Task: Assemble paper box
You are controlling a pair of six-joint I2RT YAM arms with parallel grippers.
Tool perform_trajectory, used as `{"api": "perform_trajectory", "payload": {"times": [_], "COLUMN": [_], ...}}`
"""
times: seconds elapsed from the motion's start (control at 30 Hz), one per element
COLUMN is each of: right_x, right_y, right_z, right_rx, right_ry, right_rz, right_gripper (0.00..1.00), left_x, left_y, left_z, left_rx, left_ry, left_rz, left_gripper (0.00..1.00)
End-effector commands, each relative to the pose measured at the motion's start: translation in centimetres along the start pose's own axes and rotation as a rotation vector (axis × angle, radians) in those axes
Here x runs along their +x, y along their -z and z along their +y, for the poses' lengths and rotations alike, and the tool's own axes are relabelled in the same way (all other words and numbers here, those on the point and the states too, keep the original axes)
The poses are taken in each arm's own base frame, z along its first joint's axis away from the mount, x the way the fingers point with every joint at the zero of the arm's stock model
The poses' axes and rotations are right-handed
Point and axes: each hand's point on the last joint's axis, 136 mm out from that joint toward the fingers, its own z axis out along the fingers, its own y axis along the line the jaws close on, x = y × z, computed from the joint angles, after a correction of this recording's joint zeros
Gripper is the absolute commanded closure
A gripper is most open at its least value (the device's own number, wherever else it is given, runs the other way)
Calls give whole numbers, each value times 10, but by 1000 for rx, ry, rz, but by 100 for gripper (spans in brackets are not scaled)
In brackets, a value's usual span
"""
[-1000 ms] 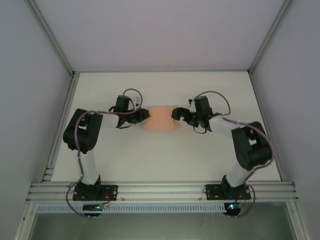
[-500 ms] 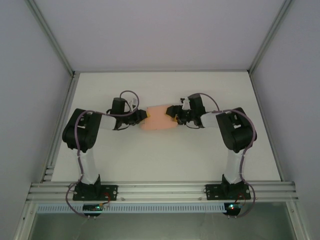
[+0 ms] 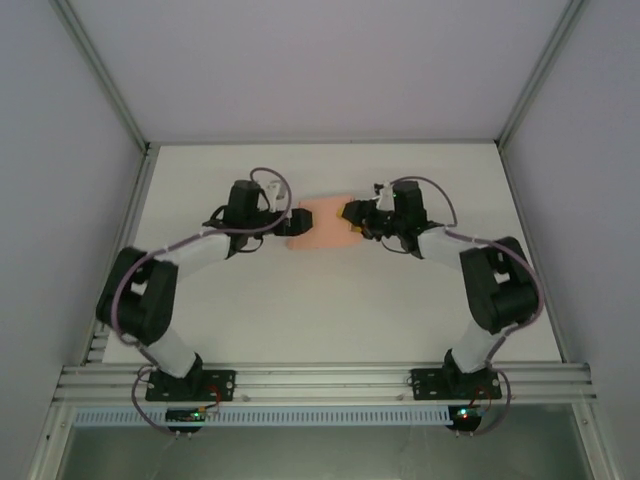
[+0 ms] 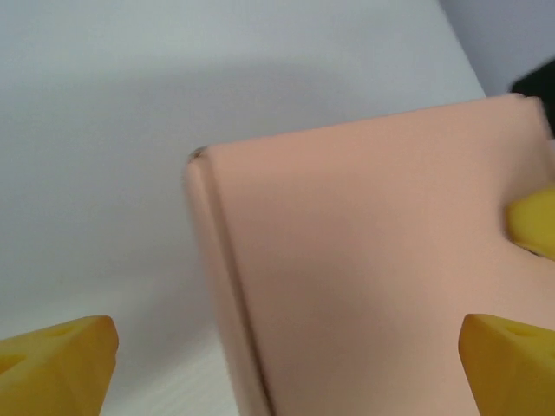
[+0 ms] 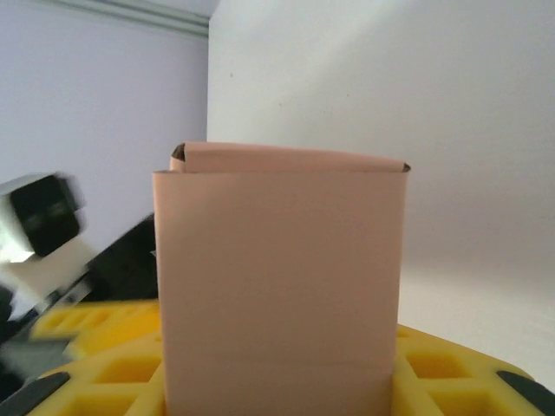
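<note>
We log left arm (image 3: 195, 246) and right arm (image 3: 442, 245) stretched inward, wrists facing; left gripper (image 3: 298, 221) spread wide, right gripper (image 3: 350, 213) clamped on paper box (image 3: 322, 222)

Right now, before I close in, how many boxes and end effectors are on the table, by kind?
box: 1
end effectors: 2 (left end effector, right end effector)
total: 3

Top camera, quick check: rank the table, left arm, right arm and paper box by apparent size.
1. the table
2. the left arm and the right arm: they look about alike, so not ranked apart
3. the paper box, smallest, between the two arms' tips
</note>
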Motion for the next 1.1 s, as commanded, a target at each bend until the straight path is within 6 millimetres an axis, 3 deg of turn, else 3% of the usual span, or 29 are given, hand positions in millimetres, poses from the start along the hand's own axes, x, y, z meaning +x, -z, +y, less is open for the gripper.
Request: {"api": "perform_trajectory", "payload": {"times": [0.0,0.1,0.17,0.33,0.43,0.57,0.73,0.8,1.07], "right_x": [3,7,9,16,21,27,28,26,34], "right_y": [28,55,70,94,94,92,89,88,91], "right_z": [-5,-6,3,14,21,23,31,32,32], "right_rx": [108,203,213,221,163,171,129,127,140], "right_ry": [-94,-218,-297,-517,-606,-613,-634,-627,-625], "right_rz": [-11,5,38,99,162,204,229,227,264], "right_gripper": [56,57,59,60,75,72,69,68,56], "left_x": [-13,5,19,29,21,4,4,-3,-1], "left_y": [24,36,41,36,29,20,6,3,6], "left_z": [-32,-77,-96,-108,-106,-108,-108,-108,-115], "left_rx": [-84,-41,-39,-146,-240,-319,-361,-392,-350], "left_ry": [-439,-770,-968,-1232,-1290,-1309,-1381,-1376,-1365], "left_rz": [-56,-29,-19,-40,-46,-93,-84,-115,-137], "left_gripper": [0,0,0,0,0,7,18,28,49]}}
